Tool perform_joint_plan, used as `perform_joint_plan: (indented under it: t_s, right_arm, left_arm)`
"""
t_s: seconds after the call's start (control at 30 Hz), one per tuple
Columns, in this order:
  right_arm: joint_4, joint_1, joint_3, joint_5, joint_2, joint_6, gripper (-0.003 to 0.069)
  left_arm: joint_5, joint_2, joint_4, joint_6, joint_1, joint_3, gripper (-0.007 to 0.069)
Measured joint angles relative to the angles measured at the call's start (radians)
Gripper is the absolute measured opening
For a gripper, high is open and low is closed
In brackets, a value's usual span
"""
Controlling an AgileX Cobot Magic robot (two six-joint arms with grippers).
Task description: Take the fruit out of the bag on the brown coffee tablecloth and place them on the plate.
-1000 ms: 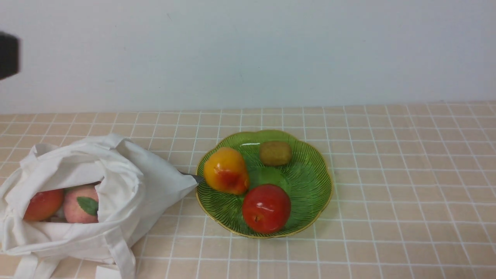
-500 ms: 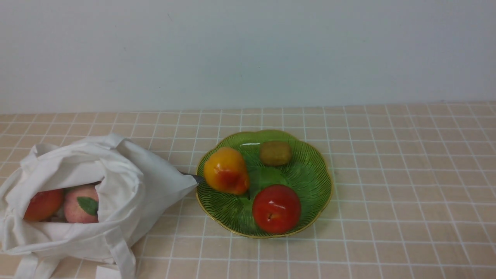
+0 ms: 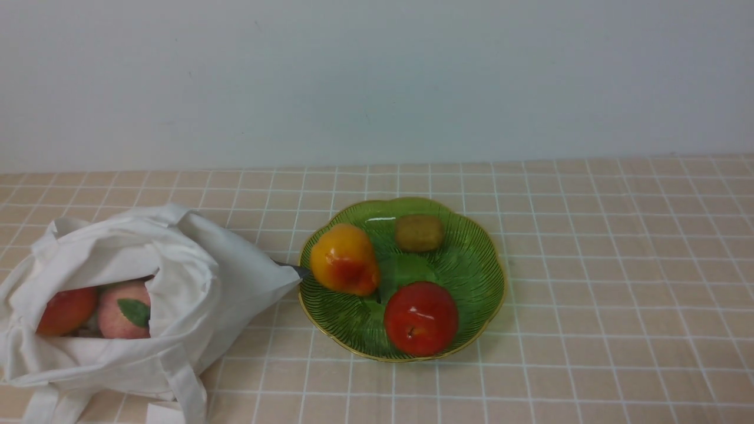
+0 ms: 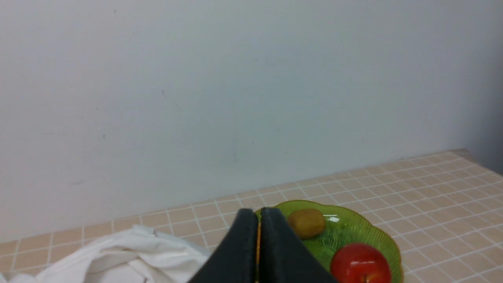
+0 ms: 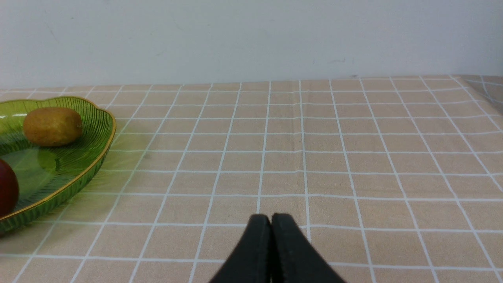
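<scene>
Empty, pressed together: left gripper [image 4: 258, 214]; near it, white cloth tote bag [image 3: 194, 277], mouth gaping for reach, holding red apple [image 3: 66, 310] and pale pink peach [image 3: 121, 310]. Beyond, ribbed green glass plate [image 3: 471, 259]; right gripper [image 5: 271, 218] likewise closed on nothing.

Grid-lined brown coffee tablecloth [image 3: 589, 265] carries two things: white bag [image 3: 194, 265] left, green plate [image 3: 471, 259] centre, just beside.

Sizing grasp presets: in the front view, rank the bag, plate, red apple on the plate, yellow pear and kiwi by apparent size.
1. bag, largest even though the frame edge cuts it off
2. plate
3. red apple and pear: these look about alike. The apple sits nearer the camera, so they are not ranked.
4. kiwi, smallest
</scene>
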Motion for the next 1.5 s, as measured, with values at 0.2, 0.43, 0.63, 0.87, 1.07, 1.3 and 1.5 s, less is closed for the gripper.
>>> perform_joint_plan:
  t_s: [0.2,0.43,0.63,0.87,1.07,1.3,1.5]
  right_arm:
    - [0.000,0.000,0.000,0.000,0.000,0.000,-0.0014]
    - [0.000,0.000,0.000,0.000,0.000,0.000,-0.0014]
    - [0.000,0.000,0.000,0.000,0.000,0.000,-0.0014]
    - [0.000,0.000,0.000,0.000,0.000,0.000,-0.0014]
    - [0.000,0.000,0.000,0.000,0.000,0.000,-0.0014]
    - [0.000,0.000,0.000,0.000,0.000,0.000,-0.0014]
    - [0.000,0.000,0.000,0.000,0.000,0.000,-0.0014]
  left_arm:
    - [-0.021,-0.035,-0.070,0.121,0.145,0.115,-0.0008]
    - [-0.185,-0.036,-0.216,0.277,0.434,0.377,-0.0008]
    - [-0.238,-0.036,-0.239,0.282,0.500,0.499,-0.0008]
    - [-0.174,-0.036,-0.245,0.279,0.503,0.501,-0.0008]
    - [-0.173,-0.036,-0.249,0.279,0.504,0.501,-0.0008]
    - [-0.172,-0.036,-0.268,0.278,0.504,0.501,-0.0008]
    - [-0.172,-0.036,-0.268,0.279,0.504,0.501,-0.0008]
